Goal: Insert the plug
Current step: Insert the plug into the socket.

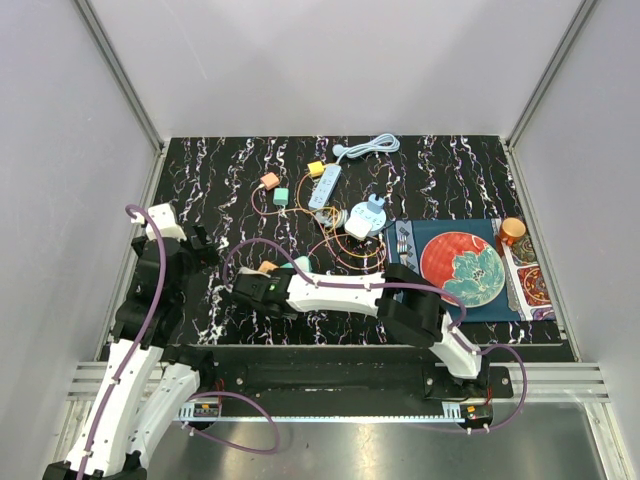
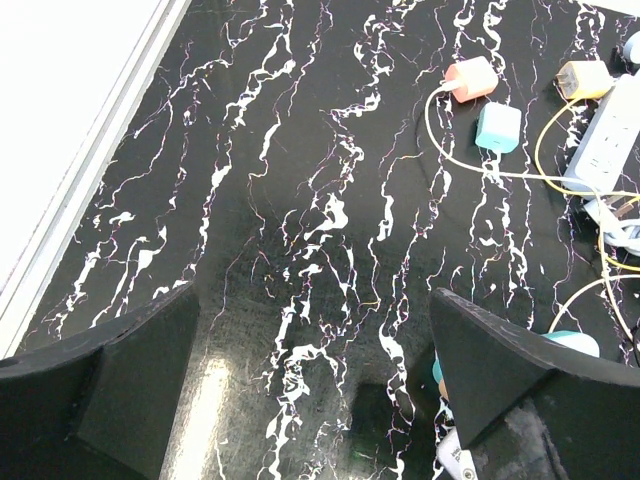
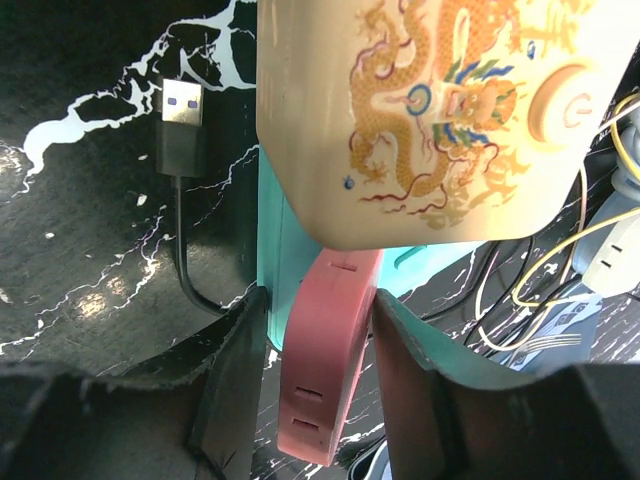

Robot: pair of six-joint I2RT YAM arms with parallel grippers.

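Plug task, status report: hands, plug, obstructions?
Left hand open, empty. Right hand straddles pink block, grip unclear. Black USB plug loose on table, uninserted. Cream dragon-print box sits beside it.

Robotics lab test cell: plain white panels (image 1: 330, 60) in an aluminium frame (image 1: 121, 75) enclose a black, white-veined tabletop (image 1: 230, 200) on its left, right and far sides, while a left arm (image 1: 120, 400) and right arm (image 1: 335, 292) (both trailing purple cables (image 1: 260, 241)) stand on a metal rail (image 1: 560, 380) along the near edge.
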